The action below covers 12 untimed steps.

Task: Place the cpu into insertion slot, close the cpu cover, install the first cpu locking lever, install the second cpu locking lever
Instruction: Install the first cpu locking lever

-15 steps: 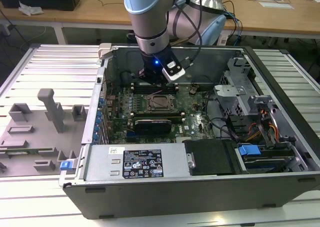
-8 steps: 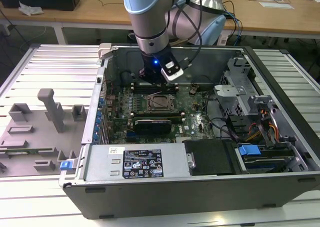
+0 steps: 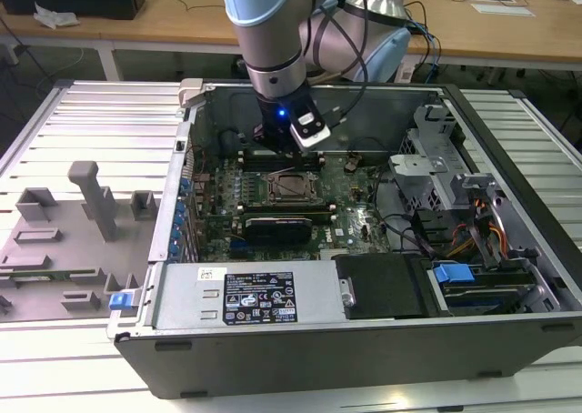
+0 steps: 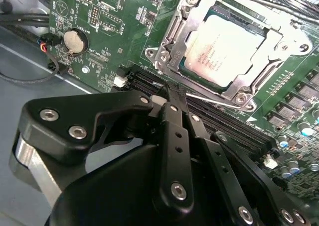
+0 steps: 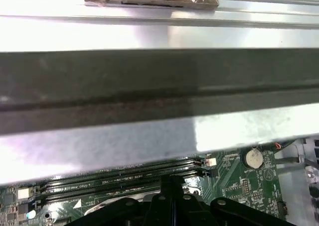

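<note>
- Black two-finger claw (image 4: pixel 168 92): fingers closed together, nothing visibly clamped, tips just beside the thin silver wire locking lever (image 4: pixel 219 100).
- Pale silver square cpu (image 4: pixel 227 49): seated beneath the lowered silver frame-plate cpu cover (image 4: pixel 172 42).
- Judgement: press the lever squarely and avoid slipping onto the long black memory slots (image 4: pixel 219 119).
- The second wrist view gives tip-to-lever detail, while the exterior view gives the arm's stance over the open dark computer case (image 3: pixel 318 367).

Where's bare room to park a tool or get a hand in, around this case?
Free: ribbed table behind and in front of the grey fixture tray on the exterior view's left; more of it beyond the case on the right. Crowded: gripper hangs close over the cpu cover, memory slots beside it, cables by the drive cage.
</note>
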Tool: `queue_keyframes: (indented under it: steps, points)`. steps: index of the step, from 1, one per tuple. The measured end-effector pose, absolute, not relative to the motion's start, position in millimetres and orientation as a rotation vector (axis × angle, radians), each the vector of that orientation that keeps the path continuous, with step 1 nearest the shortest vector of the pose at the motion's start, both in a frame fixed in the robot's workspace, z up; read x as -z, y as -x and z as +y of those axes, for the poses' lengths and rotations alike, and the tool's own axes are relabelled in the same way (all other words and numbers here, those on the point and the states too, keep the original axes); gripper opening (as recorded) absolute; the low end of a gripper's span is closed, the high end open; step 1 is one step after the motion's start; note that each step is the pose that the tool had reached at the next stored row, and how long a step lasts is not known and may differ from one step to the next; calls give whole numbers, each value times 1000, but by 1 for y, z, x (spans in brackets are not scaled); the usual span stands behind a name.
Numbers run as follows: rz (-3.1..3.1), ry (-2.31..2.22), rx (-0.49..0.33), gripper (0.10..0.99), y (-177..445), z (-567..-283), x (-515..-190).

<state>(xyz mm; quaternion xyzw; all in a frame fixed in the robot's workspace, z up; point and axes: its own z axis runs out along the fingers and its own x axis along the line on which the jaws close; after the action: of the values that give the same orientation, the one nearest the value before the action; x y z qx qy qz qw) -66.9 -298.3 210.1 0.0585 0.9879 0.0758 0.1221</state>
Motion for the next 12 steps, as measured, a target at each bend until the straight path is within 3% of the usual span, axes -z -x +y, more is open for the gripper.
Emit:
queue_keyframes:
  steps: [12]
  points:
    - [2871, -274, -208, 106, 67, -293, -207]
